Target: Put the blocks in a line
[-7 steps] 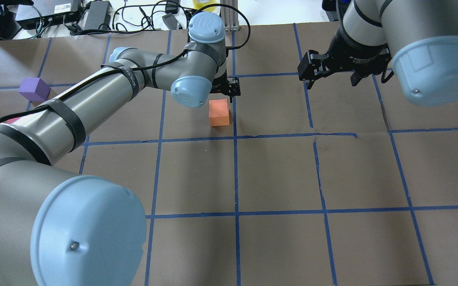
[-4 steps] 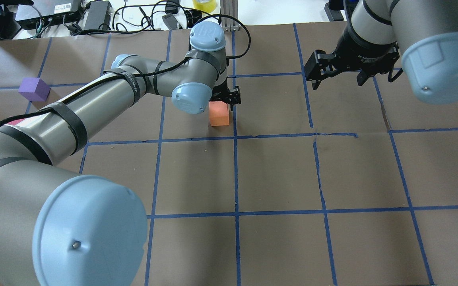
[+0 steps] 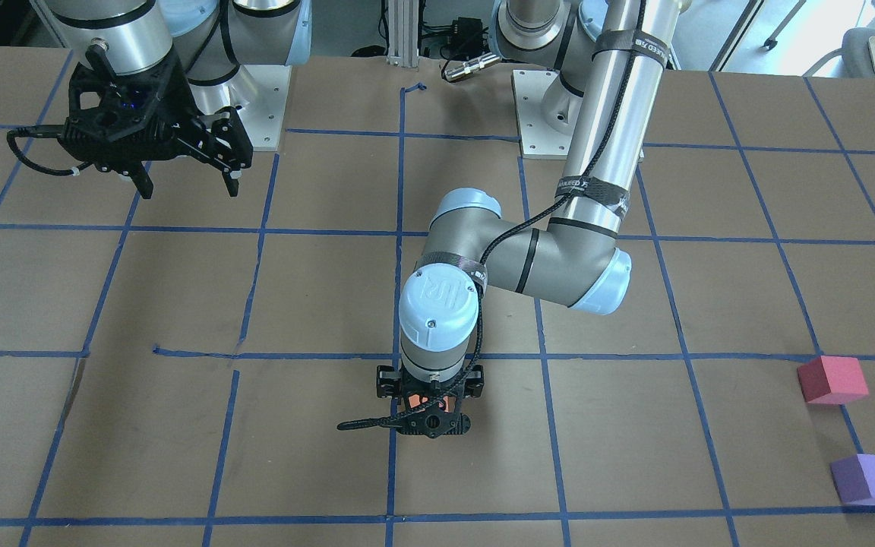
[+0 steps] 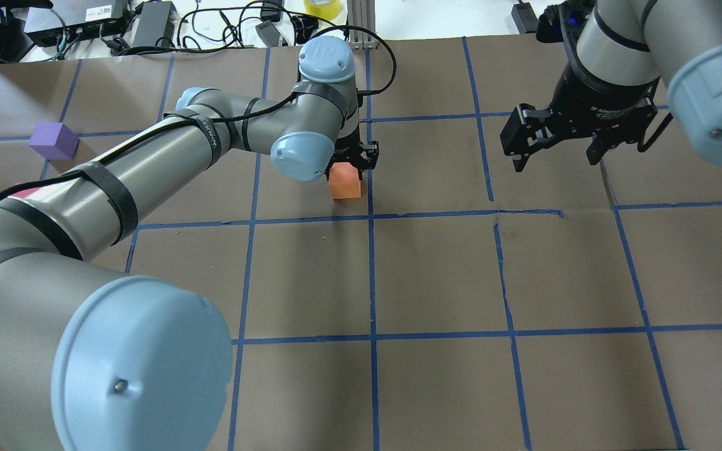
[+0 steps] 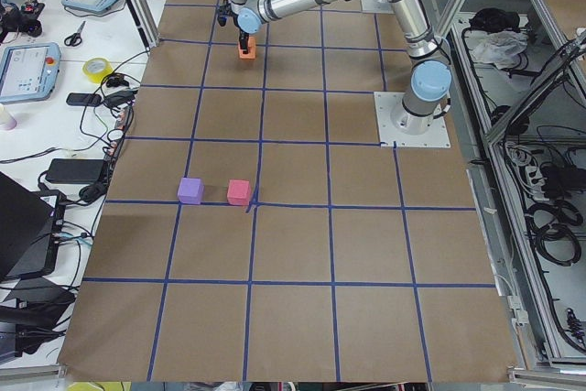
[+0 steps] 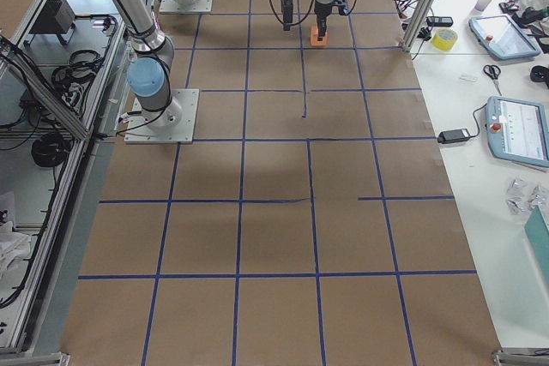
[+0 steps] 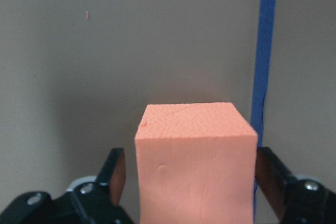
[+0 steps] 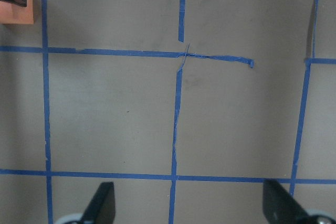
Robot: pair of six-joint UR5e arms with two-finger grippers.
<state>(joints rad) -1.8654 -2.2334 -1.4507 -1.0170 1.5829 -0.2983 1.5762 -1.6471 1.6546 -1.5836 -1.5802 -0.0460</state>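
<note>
**Left gripper straddles the orange block; right gripper hangs empty**

The table is covered in brown paper marked into squares with blue tape. The left arm reaches far across it, its wrist pointing straight down near the centre tape line. The right arm is held over its own side, above the surface.

The left gripper is low over the table with its jaws spread, one finger on each side of the orange block. In the left wrist view a thin strip of table shows between one finger and the block. The other finger sits right at the block's edge, and whether it touches cannot be told. The right gripper is also spread wide. Only bare paper and tape lie beneath it, and it is well apart from every block.

The orange block rests flat on the paper, just beside the centre tape line on the robot's left side. The red block and purple block sit near each other at the robot's far left, well apart from the orange one. The red block is at a tape crossing. The purple one is beside it, farther from the robot's base, with a small gap between them. In the overhead view the left arm hides most of the red block.
</note>
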